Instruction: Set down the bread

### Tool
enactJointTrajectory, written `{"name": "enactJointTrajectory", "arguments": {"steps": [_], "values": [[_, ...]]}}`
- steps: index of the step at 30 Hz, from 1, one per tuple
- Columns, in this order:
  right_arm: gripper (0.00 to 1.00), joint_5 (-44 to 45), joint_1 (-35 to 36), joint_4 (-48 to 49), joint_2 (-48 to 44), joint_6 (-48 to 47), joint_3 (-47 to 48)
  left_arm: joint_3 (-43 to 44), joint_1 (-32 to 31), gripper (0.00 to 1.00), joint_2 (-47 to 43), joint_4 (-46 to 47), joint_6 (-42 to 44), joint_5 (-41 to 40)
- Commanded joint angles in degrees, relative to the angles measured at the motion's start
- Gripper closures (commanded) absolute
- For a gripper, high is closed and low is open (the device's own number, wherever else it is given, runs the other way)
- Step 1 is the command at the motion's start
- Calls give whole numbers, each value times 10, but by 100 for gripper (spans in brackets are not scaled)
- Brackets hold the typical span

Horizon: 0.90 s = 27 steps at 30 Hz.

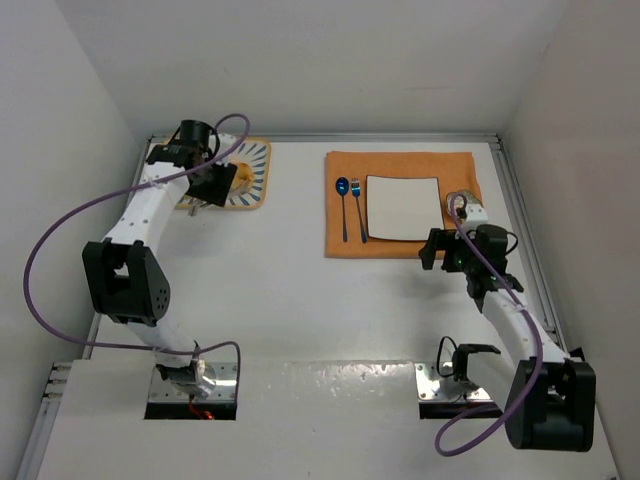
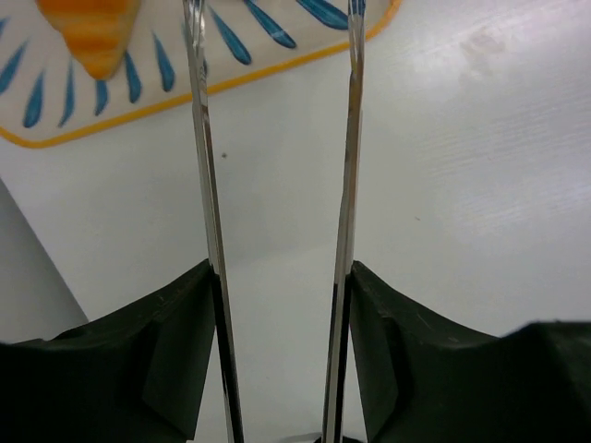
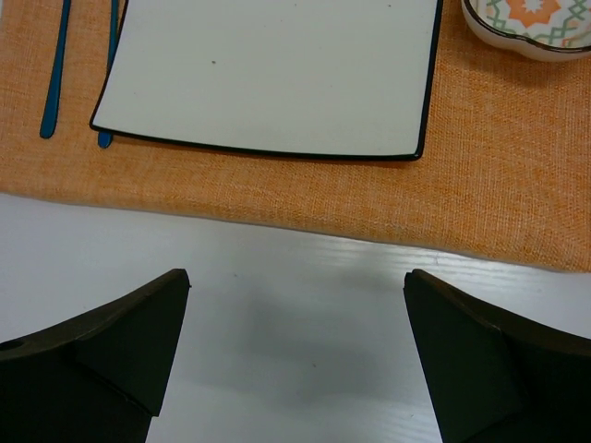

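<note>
Pickup stage, judging by the layout: bread not yet gripped. Left tool clamping partway on metal tongs, tong arms standing apart with nothing between them, tips reaching over the near rim of the patterned tray. Croissant lying on that tray, left of the tips, untouched. Other bread at the tips. Right tool hanging wide open, empty, over the worktop beside the square plate on the orange mat. Next move likely calling for lowering the tongs around the bread at their tips, then squeezing gently.
</note>
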Motion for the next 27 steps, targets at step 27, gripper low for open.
{"name": "enactJointTrajectory", "arguments": {"steps": [27], "values": [[0, 53, 80, 1, 55, -32, 86, 141, 168, 38, 208, 144, 43, 29]]}}
